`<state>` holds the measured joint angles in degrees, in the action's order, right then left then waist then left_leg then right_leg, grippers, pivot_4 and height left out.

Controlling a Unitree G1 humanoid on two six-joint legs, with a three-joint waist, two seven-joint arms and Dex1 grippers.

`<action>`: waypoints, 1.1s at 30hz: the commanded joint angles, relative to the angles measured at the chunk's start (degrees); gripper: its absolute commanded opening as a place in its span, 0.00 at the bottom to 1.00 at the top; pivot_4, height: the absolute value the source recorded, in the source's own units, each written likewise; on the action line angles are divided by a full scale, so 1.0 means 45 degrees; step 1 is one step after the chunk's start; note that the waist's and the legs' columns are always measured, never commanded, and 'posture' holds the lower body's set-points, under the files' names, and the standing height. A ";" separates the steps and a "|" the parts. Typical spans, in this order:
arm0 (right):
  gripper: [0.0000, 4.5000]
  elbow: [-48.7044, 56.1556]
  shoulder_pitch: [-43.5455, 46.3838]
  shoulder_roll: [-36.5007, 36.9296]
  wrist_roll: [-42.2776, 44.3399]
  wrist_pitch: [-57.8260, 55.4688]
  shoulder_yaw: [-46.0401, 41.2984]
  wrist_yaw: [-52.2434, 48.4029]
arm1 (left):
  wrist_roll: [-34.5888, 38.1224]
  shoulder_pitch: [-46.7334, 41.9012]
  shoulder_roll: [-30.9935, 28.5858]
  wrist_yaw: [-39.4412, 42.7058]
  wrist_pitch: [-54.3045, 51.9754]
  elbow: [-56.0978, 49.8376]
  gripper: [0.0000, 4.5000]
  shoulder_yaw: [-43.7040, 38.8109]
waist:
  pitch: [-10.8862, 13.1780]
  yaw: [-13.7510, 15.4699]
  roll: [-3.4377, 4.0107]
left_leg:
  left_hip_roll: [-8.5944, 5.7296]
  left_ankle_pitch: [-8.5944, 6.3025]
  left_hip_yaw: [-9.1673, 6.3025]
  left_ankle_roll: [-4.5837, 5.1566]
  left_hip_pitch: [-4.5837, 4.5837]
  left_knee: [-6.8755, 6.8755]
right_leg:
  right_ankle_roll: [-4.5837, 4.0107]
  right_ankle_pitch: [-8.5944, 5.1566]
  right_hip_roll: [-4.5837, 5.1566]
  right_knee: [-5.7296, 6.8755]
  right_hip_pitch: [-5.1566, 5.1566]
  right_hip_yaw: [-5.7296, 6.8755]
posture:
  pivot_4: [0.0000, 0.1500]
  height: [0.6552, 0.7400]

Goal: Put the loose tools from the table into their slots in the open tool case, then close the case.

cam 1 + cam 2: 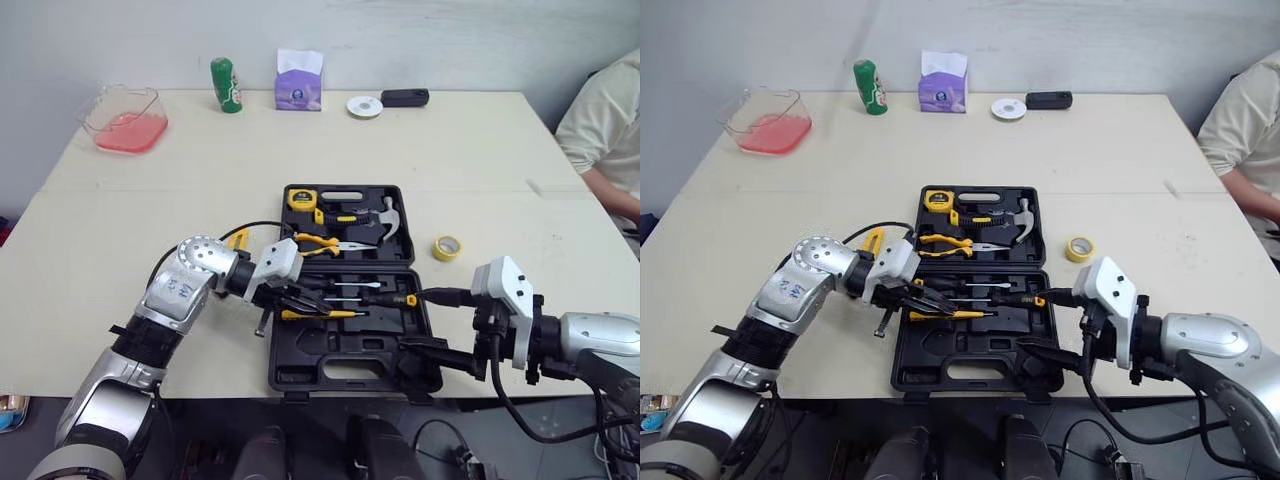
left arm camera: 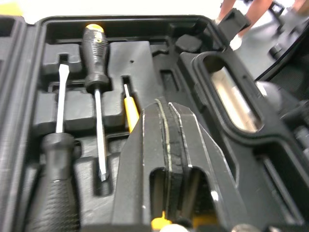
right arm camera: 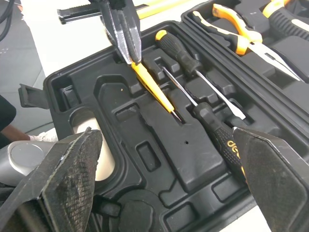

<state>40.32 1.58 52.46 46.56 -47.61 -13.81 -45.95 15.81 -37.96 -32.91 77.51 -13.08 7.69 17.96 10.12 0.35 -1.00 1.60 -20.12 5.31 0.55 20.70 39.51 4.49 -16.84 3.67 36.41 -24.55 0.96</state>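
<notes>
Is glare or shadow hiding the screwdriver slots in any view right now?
Left eye view: even light, slots readable in the tool case. Left wrist view: the handle opening glares white, and the shut left gripper covers part of the yellow screwdriver. Right wrist view: the table glares white, slots plain beyond the open right gripper.

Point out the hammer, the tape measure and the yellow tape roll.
hammer (image 1: pixel 388 218): left eye view, on its metal head.
tape measure (image 1: pixel 302 199): left eye view, on its yellow body.
yellow tape roll (image 1: pixel 438 249): left eye view, on its rim.
</notes>
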 commanded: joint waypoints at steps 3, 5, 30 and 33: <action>1.00 0.0141 0.0280 0.0044 0.0111 0.0190 -0.0018 -0.0027 | -0.1053 -0.0030 -0.0066 -0.0296 0.0902 0.0408 0.01 0.0078 | 0.0000 0.0003 0.0000 | 0.0005 -0.0003 -0.0002 0.0005 0.0002 0.0002 | 0.0000 0.0000 0.0000 0.0008 0.0000 0.0002 | 1.00 1.00; 1.00 0.0137 0.0286 0.0025 0.0120 0.0181 -0.0021 -0.0006 | -0.1240 -0.0009 -0.0087 -0.0231 0.0963 0.0523 0.01 0.0146 | 0.0000 0.0002 0.0000 | 0.0007 -0.0004 -0.0003 0.0007 0.0005 0.0002 | 0.0001 0.0000 0.0000 0.0012 -0.0001 0.0002 | 1.00 1.00; 1.00 0.0150 0.0288 -0.0039 0.0425 0.0068 -0.0076 0.0166 | -0.2888 -0.0238 -0.0185 -0.0951 0.2175 0.1346 0.01 0.0405 | -0.0002 -0.0022 -0.0001 | 0.0009 -0.0011 -0.0003 0.0018 -0.0012 0.0027 | 0.0001 0.0001 0.0068 0.0019 0.0017 0.0009 | 1.00 1.00; 1.00 0.0160 0.0272 -0.0063 0.0425 0.0079 -0.0055 0.0191 | -0.3029 -0.0272 -0.0147 -0.1055 0.2231 0.1436 0.01 0.0437 | -0.0003 -0.0037 -0.0001 | 0.0010 -0.0013 -0.0002 0.0019 -0.0012 0.0026 | 0.0001 0.0000 0.0072 0.0017 0.0017 0.0011 | 1.00 1.00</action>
<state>40.26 2.33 52.45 47.30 -47.59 -13.74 -45.29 4.50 -39.21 -33.22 73.30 -2.96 12.86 19.18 10.11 0.19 -1.00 1.65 -20.18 5.30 0.64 20.65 39.63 4.49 -16.84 4.00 36.49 -24.47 1.02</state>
